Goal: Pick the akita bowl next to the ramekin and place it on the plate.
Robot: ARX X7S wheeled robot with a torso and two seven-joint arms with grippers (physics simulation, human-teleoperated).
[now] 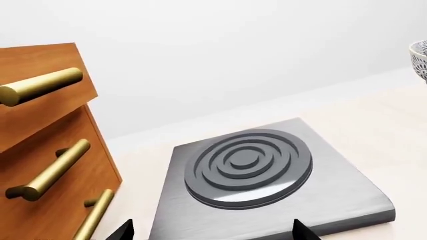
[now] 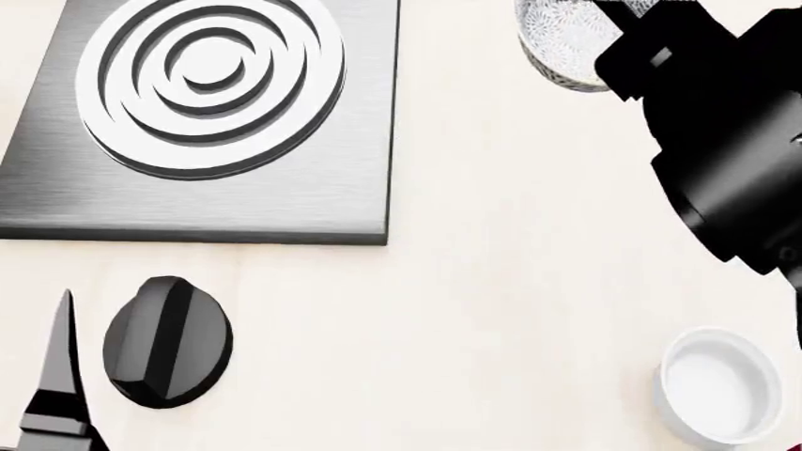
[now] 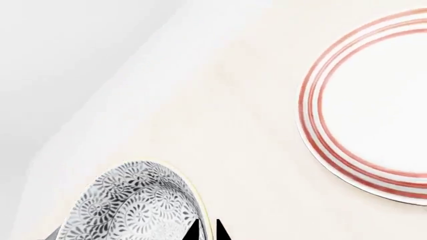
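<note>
In the right wrist view, my right gripper (image 3: pixel 206 231) is shut on the rim of the grey-speckled akita bowl (image 3: pixel 133 205), one fingertip inside the wall and one outside. The red-ringed plate (image 3: pixel 373 115) lies on the counter beyond it, apart from the bowl. From the head view, the bowl (image 2: pixel 564 42) sits at the top, partly under my black right arm (image 2: pixel 727 141). The white ramekin (image 2: pixel 720 385) stands at the lower right, well away from the bowl. My left gripper (image 1: pixel 213 232) is open over the near edge of the stove plate, holding nothing.
A grey stove plate with a ringed burner (image 2: pixel 207 85) fills the upper left, with a black knob (image 2: pixel 167 340) below it. A wooden drawer unit with brass handles (image 1: pixel 47 165) stands beside the stove. A speckled bowl (image 1: pixel 420 60) shows at one edge of the left wrist view.
</note>
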